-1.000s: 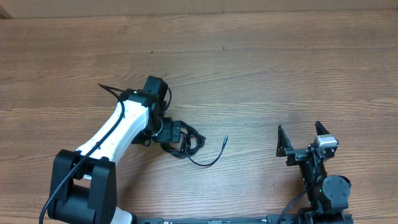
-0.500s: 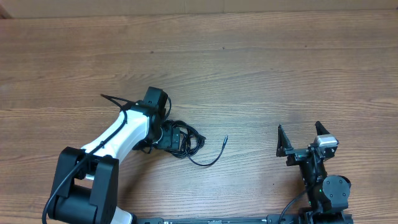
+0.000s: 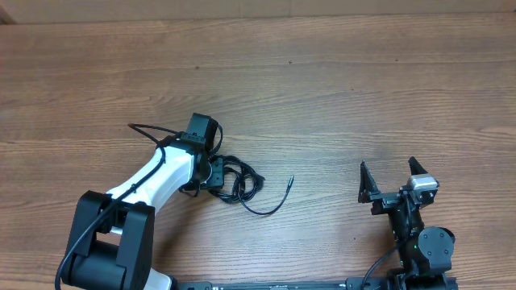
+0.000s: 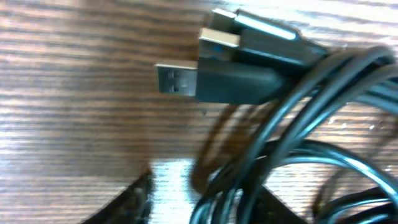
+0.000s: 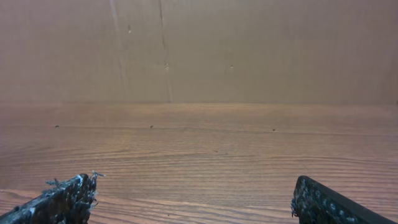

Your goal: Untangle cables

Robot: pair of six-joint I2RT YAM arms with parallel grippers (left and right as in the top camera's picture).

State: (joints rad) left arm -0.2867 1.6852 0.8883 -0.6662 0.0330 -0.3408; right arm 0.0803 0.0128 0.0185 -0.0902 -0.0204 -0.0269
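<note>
Tangle of thin black cables [image 3: 242, 184] on wooden tabletop [image 3: 339, 89], left of centre, left hand [image 3: 219, 172] over the bundle, cords between its fingers, cannot tell if pinched, right hand [image 3: 388, 165] spread wide, well apart

Brown wood-grain surface [image 3: 363, 89], even light. Plain tan wall [image 5: 249, 50] behind far edge, faint vertical streaks.

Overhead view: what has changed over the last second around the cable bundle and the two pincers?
The left pincer has come down slightly and is closing, at the edge of the cable bundle, so more of the coil now shows. I cannot tell whether it has gripped a strand. The loose plug end lies where it was. The right pincer has stayed open and has not moved.
</note>
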